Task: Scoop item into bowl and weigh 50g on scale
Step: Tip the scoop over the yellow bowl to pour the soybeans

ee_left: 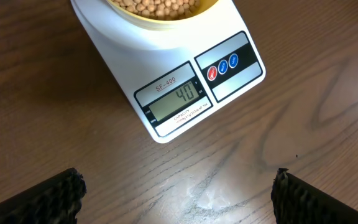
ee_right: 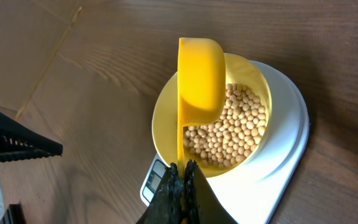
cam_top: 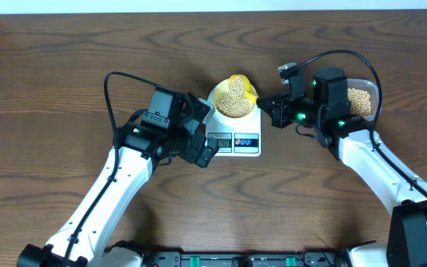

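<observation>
Left pincer (ee_left: 179, 194) hung spread wide and empty over the worktop (ee_left: 55, 93) in front of the scale (ee_left: 166, 56), probably so its camera could read the display, which showed 40. Beans (ee_right: 235, 124) sat in the yellow bowl (ee_right: 165, 118) on the scale. Right pincer (ee_right: 182, 177) was pinching the scoop (ee_right: 199, 78) by its handle, tipped over the bowl. More needed, I'd guess.

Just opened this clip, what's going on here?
The right pincer is shut on the handle of a yellow scoop, held tipped over the bowl of beans that sits on the scale. The left pincer hangs open over the table in front of the scale, holding nothing. The display reads 40, so short of 50.
</observation>
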You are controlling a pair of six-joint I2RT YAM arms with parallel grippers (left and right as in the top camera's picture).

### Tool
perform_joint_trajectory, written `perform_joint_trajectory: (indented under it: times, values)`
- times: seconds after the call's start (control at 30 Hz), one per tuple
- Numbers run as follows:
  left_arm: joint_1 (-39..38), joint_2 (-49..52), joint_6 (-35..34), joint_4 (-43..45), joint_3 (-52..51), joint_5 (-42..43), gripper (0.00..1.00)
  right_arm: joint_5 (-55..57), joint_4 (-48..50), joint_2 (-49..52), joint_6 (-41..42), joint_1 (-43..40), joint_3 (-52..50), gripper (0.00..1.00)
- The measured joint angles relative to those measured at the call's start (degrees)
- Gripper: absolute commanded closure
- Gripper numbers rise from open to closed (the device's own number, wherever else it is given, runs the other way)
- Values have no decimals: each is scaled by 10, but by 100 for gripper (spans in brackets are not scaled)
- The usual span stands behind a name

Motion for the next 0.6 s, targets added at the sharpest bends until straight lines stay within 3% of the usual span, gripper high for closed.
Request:
perform_joint_trajectory:
  times: [0.6]
  values:
    - [0, 0, 0, 0, 0, 0, 2, 0, 0, 0, -75, 0, 0, 99]
